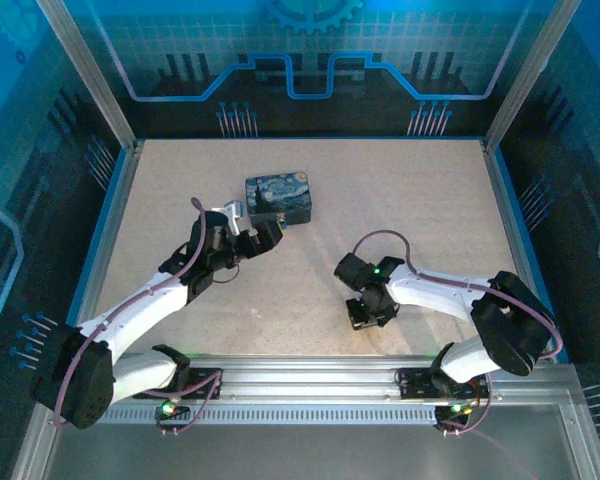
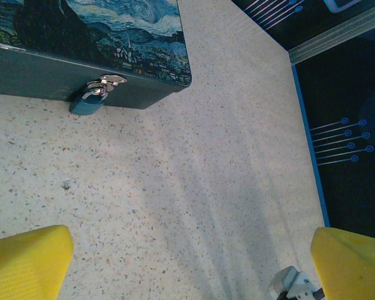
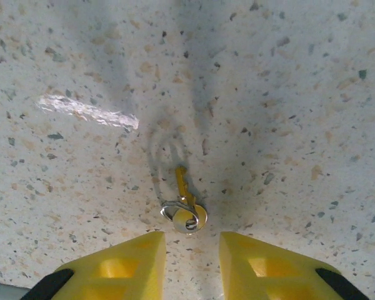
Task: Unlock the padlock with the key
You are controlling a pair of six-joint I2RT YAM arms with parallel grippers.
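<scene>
Speckled tabletop [image 3: 300, 94], blue-lit enclosure. Key [image 3: 184, 201] lies flat on it, ringed head toward me, at 12 o'clock just off my right pincer [image 3: 192, 250], whose jaws are part-open, empty and clear of it. Padlock [image 2: 87, 100] sits at the hasp of the tin [image 2: 112, 37], at 11 o'clock from my left pincer [image 2: 187, 275], which is spread wide and empty. Shackle looks closed, though it is too small to be sure. Step in hand: key pickup. Next move: descend, straddle the head, pinch.
</scene>
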